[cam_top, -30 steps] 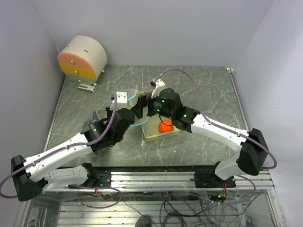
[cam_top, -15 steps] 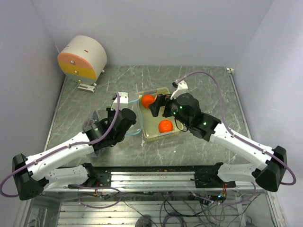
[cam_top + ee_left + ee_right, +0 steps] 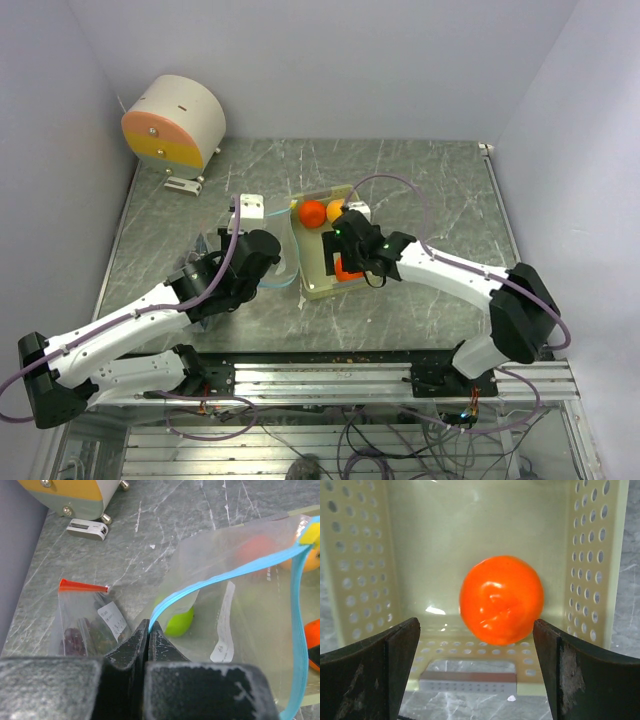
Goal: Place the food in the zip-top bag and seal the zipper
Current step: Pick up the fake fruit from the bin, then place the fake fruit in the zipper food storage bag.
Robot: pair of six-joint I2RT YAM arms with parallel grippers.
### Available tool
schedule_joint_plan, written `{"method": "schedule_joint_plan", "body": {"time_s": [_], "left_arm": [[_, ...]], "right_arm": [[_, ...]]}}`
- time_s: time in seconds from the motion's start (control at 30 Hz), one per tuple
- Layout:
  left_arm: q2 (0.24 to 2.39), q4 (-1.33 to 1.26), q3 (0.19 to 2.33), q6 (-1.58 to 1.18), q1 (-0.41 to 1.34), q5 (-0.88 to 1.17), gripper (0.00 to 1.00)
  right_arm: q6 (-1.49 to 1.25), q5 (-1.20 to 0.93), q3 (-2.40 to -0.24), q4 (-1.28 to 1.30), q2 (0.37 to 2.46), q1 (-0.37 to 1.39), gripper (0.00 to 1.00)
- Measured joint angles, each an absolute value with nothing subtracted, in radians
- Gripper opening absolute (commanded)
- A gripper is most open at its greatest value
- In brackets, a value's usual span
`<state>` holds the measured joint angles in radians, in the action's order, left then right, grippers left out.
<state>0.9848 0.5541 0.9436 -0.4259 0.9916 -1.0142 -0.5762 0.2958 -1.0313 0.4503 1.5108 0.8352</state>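
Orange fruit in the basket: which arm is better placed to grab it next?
Right. The right hand hangs open over the basket, with the orange fruit lined up in its opening. The left hand is shut on the zip-top bag at its zipper, so it is busy.

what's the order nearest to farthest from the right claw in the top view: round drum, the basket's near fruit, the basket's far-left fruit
From the right claw:
1. Red-orange fruit, directly beneath it, near end of the basket.
2. Orange fruit, basket's far-left corner.
3. Round drum, far off at back left.
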Motion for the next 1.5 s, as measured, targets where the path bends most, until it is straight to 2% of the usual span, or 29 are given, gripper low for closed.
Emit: {"method": "schedule_joint_plan", "body": {"time_s": [0.27, 0.4, 0.47, 0.6, 0.67, 0.9, 1.17, 1.33, 1.5], "left_arm": [[0.985, 0.555, 0.944, -0.426, 0.992, -1.014, 0.07], [0.985, 0.555, 0.944, -0.424, 0.992, -1.014, 0.07], [0.985, 0.555, 0.944, -0.422, 0.992, -1.014, 0.07], [0.986, 0.556, 0.944, -0.423, 0.992, -1.015, 0.07], [0.986, 0.558, 0.944, -0.423, 0.992, -1.015, 0.07], [0.992, 0.566, 0.944, -0.423, 0.992, -1.018, 0.07], [1.017, 0.569, 0.955, -0.427, 0.992, -1.02, 0.07], [1.019, 0.569, 0.955, -0.427, 0.992, -1.02, 0.07], [1.019, 0.569, 0.955, -0.428, 0.992, -1.019, 0.07]], "right_arm": [[-0.571, 0.22, -1.019, 0.41, 1.63, 0.768, 0.97], [-0.56, 0.196, -1.018, 0.378, 1.683, 0.762, 0.93], [-0.557, 0.186, -1.018, 0.365, 1.702, 0.761, 0.84], [-0.548, 0.175, -1.015, 0.353, 1.71, 0.759, 0.55], [-0.544, 0.175, -1.012, 0.351, 1.7, 0.759, 0.5], [-0.507, 0.13, -1.003, 0.342, 1.489, 0.759, 0.48], [-0.434, -0.242, -0.942, 0.059, 1.168, 0.801, 0.48], [-0.418, -0.403, -0.947, -0.089, 1.21, 0.875, 0.48], [-0.427, -0.425, -0.95, -0.165, 1.357, 0.887, 0.48]]}}
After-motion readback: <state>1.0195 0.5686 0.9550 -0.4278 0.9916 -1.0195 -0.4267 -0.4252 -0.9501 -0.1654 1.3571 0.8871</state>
